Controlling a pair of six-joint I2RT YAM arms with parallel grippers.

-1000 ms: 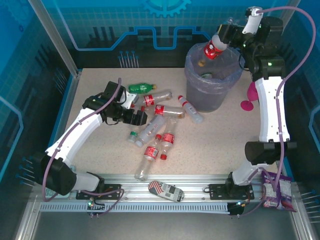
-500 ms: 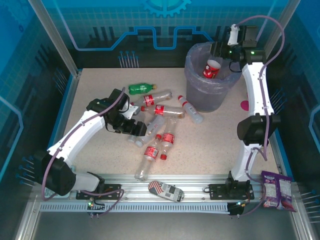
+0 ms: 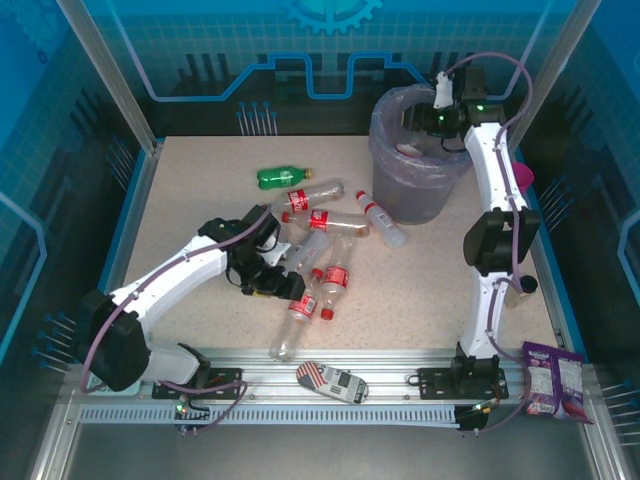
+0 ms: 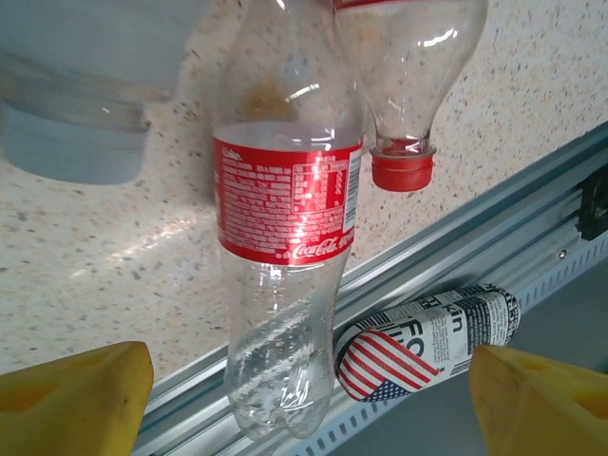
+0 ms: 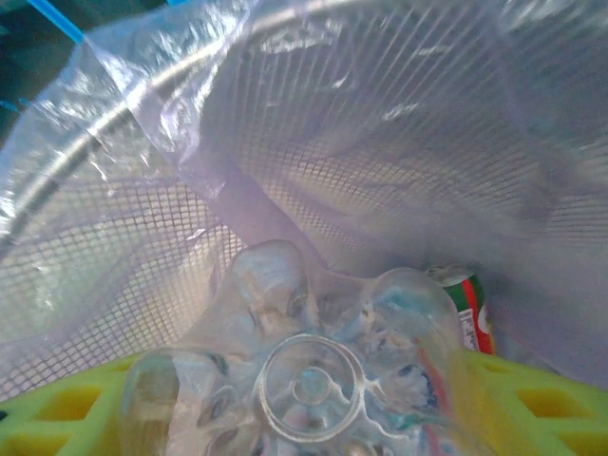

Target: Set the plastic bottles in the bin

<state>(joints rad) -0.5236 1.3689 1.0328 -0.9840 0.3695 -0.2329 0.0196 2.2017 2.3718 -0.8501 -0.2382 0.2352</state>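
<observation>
Several clear plastic bottles with red labels lie mid-table, among them one (image 3: 335,222) and one (image 3: 335,283). A green bottle (image 3: 280,177) lies behind them. My left gripper (image 3: 290,287) hovers open over the near ones. In the left wrist view my left gripper (image 4: 304,380) straddles a red-labelled bottle (image 4: 285,256) without touching it; its base reaches the rail. My right gripper (image 3: 425,118) is down in the mouth of the grey bin (image 3: 415,195). There my right gripper (image 5: 304,418) is shut on a clear bottle (image 5: 304,370), base toward the camera, inside the lilac liner (image 5: 380,123).
A flag-printed can (image 3: 335,381) (image 4: 427,337) lies on the front rail beside the bottle's base. A red-capped bottle (image 4: 404,57) lies next to it. A pink cup (image 3: 522,176) stands right of the bin. A purple snack bag (image 3: 555,378) sits beyond the rail. Another labelled bottle (image 5: 470,313) lies in the bin.
My right gripper has lowered the red-labelled bottle from above the rim into the bin. My left gripper has moved toward the front rail, over the near bottles.
</observation>
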